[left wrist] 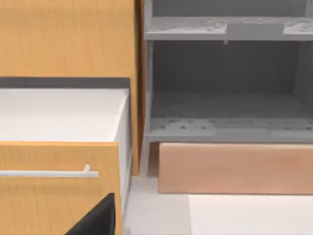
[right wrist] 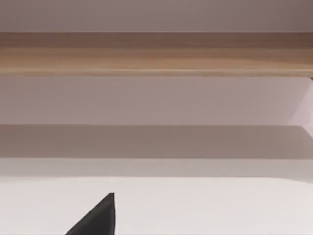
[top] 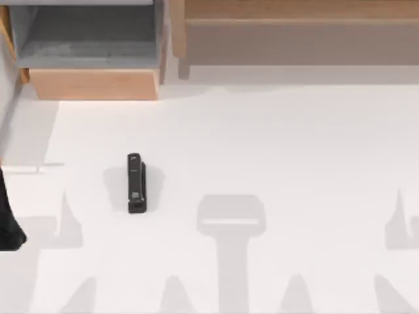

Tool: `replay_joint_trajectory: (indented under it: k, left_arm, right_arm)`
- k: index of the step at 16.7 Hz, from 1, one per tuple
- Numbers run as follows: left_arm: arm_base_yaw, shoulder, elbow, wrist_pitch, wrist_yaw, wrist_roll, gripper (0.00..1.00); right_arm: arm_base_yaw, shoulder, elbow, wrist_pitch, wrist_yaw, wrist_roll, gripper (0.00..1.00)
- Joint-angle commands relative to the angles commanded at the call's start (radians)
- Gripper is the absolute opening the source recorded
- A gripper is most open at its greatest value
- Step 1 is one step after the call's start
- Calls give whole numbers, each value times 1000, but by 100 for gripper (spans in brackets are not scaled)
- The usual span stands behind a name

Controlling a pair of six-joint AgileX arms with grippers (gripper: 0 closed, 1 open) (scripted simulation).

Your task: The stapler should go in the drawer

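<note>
The stapler (top: 136, 183) is a small black bar lying flat on the white table, left of the middle, lengthwise toward the back. A grey shelf unit stands open at the back left, its light wood base facing the table and its grey floor bare. The left wrist view looks at the same shelf unit from the front. My left arm (top: 8, 219) is a dark shape at the table's left edge, well left of the stapler. A black part of my left gripper (left wrist: 98, 221) and of my right gripper (right wrist: 98, 218) shows in each wrist view.
A wide brown wooden panel (top: 294, 33) runs along the back right. In the left wrist view the task's orange cabinet drawer (left wrist: 54, 191) with a silver handle and white inside stands open beside the grey shelf unit. White table lies around the stapler.
</note>
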Motion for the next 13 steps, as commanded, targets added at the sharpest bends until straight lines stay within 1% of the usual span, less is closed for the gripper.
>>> replay_joint_trajectory:
  k: [4,7,10,13]
  left_arm:
    - [-9,30,30,-21,1,-10,100]
    - [-42,156,148,-100,2,-50,100]
    - [-90,377,333,-223,2,-110,100]
    - [-148,684,554,-374,0,-182,100]
  right_arm:
    - [0,0,0,0,0,0,100]
    - [0,0,0,0,0,0,100]
    - [0,0,0,0,0,0,100]
    - [0,0,0,0,0,0,100]
